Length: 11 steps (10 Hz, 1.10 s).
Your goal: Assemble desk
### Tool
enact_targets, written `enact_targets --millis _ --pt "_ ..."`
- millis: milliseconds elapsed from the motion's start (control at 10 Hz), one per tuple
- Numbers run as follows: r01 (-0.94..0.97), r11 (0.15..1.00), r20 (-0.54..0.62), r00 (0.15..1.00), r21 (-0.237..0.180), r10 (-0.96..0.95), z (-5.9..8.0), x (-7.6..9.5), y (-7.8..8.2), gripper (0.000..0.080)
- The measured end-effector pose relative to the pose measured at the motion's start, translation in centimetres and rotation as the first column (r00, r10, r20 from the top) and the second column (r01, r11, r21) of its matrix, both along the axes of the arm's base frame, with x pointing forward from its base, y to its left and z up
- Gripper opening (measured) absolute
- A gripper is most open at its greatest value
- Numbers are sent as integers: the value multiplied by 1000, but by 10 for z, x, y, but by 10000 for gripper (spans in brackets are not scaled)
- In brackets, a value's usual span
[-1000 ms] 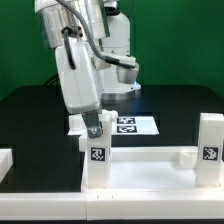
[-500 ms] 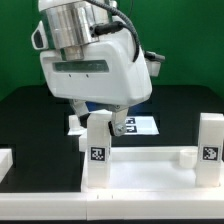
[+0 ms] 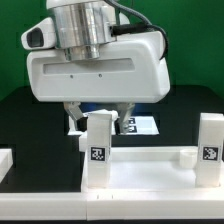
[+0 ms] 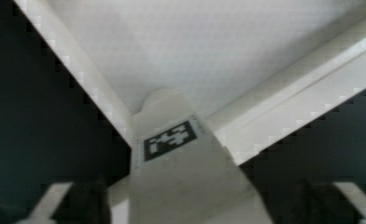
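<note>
The desk's white rimmed panel lies flat at the front of the black table. A square white leg with a black-and-white tag stands upright in the panel's corner on the exterior view's left. My gripper hangs straight over it, one finger on each side of its top. In the wrist view the tagged leg stands between the dark fingers, which lie apart from both of its sides with gaps showing. The panel lies beyond. A second tagged leg stands at the panel's corner on the exterior view's right.
The marker board lies behind the panel, partly hidden by my hand. Another white part shows at the left edge of the exterior view. A green wall closes off the back of the table.
The hand has turned about the upright leg and now faces the camera squarely. Its fingers have opened from a narrower spread around the leg's top.
</note>
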<state>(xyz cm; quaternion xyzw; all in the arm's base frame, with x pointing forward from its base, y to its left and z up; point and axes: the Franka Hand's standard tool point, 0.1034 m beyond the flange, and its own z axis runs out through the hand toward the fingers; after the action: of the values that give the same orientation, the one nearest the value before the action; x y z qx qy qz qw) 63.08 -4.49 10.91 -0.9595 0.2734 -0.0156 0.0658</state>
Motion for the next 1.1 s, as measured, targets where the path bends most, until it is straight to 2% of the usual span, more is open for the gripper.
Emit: enact_targets --millis 100,200,300,400,500,800,900,1000,1100 --pt "11 1000 -1 1000 2 -11 0 0 0 393" --pt "95 995 -14 995 2 -95 -1 -1 -3 293" --pt "282 959 -36 959 24 -281 0 -1 -4 293" --pt "476 878 -67 879 54 -472 -1 -1 -5 291" --pt "658 748 -115 752 81 -649 -2 -2 -3 290" --pt "765 640 -155 642 72 -750 -2 -2 -1 288" --pt "847 527 -185 530 65 -828 -1 -1 1 288" --pt "923 380 -212 383 53 -899 1 1 1 288" --pt "946 319 -208 323 54 -923 0 2 1 288"
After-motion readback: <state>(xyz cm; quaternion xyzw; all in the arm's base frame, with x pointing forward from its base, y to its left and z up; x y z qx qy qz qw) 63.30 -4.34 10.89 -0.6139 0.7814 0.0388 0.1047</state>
